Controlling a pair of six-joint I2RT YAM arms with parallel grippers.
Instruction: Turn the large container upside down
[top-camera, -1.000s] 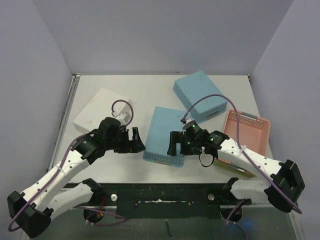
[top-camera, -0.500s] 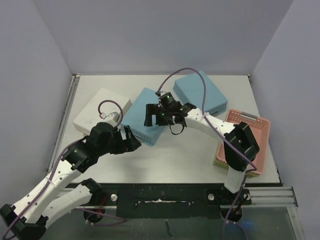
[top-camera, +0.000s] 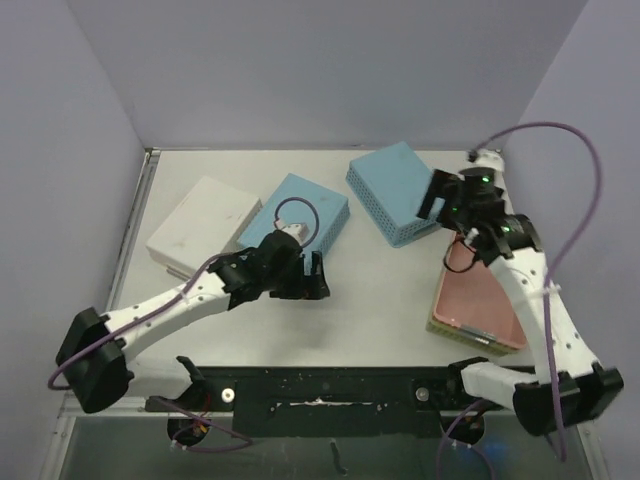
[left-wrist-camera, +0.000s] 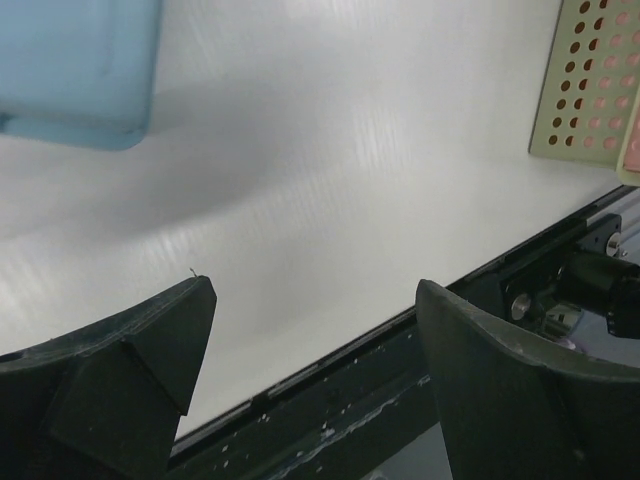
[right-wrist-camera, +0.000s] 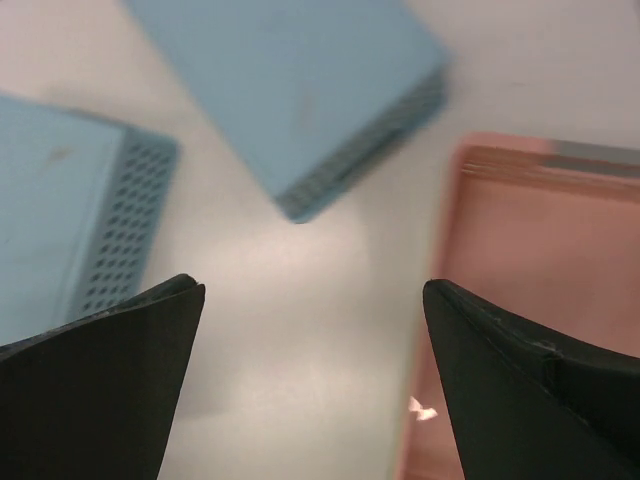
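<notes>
Left gripper (left-wrist-camera: 315, 292): we saw it spread wide and empty, low over the bench (left-wrist-camera: 330, 150), centre of the top view.
Right gripper (right-wrist-camera: 312, 290): wide apart, holding nothing, upper right.
Large container (top-camera: 298, 212): blue, flat face up on the bench, centre-left.

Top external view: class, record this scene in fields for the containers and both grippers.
white box: left, lying flat
near blue basket: centre, solid face up, beside white box
far blue basket: back, solid face up
pink basket: right, resting on olive perforated basket
left gripper: open, empty, above bare table
right gripper: open, empty, near far blue basket
</notes>
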